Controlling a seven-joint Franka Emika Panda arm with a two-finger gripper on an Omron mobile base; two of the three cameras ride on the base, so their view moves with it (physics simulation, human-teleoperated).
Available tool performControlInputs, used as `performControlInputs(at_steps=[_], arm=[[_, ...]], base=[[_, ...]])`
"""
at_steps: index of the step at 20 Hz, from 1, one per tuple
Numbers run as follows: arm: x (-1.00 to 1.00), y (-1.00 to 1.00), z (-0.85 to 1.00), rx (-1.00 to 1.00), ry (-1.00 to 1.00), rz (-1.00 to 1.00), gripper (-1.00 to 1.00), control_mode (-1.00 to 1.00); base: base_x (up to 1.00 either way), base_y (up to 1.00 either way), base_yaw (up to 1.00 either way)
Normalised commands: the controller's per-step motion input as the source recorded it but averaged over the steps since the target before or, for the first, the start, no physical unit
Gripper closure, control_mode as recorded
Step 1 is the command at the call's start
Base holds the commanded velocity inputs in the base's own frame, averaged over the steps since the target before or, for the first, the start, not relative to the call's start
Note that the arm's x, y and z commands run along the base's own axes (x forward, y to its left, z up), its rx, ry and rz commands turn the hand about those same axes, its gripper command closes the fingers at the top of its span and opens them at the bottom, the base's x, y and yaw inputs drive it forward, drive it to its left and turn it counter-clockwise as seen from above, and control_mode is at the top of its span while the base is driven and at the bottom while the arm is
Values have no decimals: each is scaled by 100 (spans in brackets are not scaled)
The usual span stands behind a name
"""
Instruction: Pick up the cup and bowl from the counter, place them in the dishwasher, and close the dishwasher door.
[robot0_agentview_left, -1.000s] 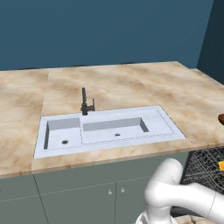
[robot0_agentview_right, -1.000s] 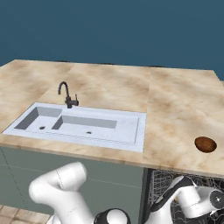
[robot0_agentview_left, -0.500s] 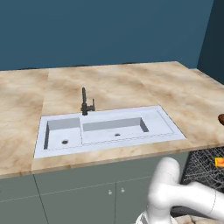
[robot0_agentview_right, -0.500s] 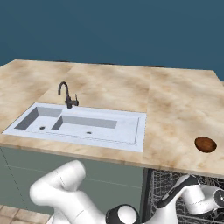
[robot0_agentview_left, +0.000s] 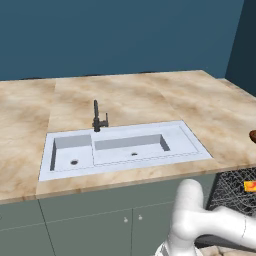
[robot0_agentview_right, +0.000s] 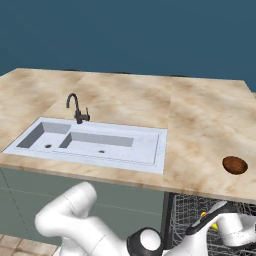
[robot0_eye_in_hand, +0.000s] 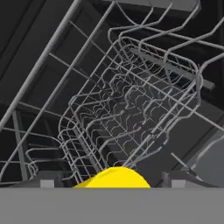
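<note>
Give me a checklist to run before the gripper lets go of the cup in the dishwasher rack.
1. Cup at the gripper, over the rack: ok.
2. Cup resting on the wires: cannot tell.
3. Gripper's grip on the cup: ok.
4. Rack below free of other dishes: ok.
5. Bowl waiting on the counter: ok.
6. Dishwasher door position: open.
</note>
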Motion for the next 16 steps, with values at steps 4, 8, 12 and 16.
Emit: performControlInputs(at_steps=[4,8,12,16], arm=[[-41,-39,7,0,-6,0,-100,-100],[-41,-34,22,0,-8,0,-100,-100],[-6,-4,48,0,-6,0,-100,-100],[0,0,59,0,-3,0,-100,-100]], base=[[0,0,0],[0,0,0],[0,0,0],[0,0,0]])
